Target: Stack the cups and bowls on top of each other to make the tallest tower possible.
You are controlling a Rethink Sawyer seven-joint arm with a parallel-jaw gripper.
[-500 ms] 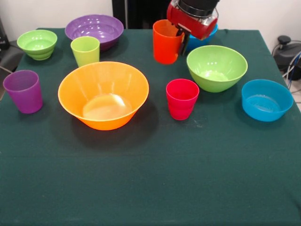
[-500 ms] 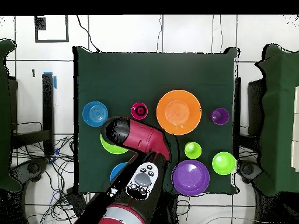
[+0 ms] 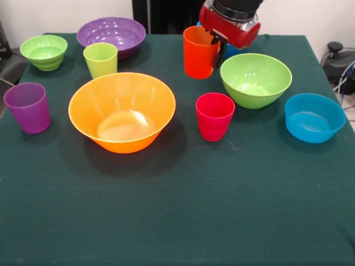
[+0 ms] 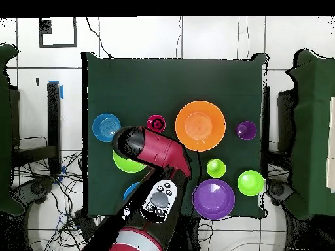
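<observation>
My gripper (image 3: 217,46) comes down at the table's far side and is shut on the right rim of the orange cup (image 3: 198,52), which hangs upright just left of the medium lime green bowl (image 3: 255,79). The red-pink cup (image 3: 214,116) stands alone in the middle, next to the large orange-yellow bowl (image 3: 122,111). The lime green cup (image 3: 100,59), purple cup (image 3: 28,107), purple bowl (image 3: 111,34), small lime green bowl (image 3: 44,51) and a blue bowl (image 3: 314,117) stand apart. No tower shows. In the overhead view the arm (image 4: 154,150) hides the orange cup.
A second blue bowl (image 3: 229,51) is mostly hidden behind the gripper. The dark green tablecloth (image 3: 177,210) covers the table. Cables and dark equipment (image 3: 338,61) lie off the table's right side.
The gripper and the orange cup have shifted slightly right and toward the camera. Everything else is unmoved.
</observation>
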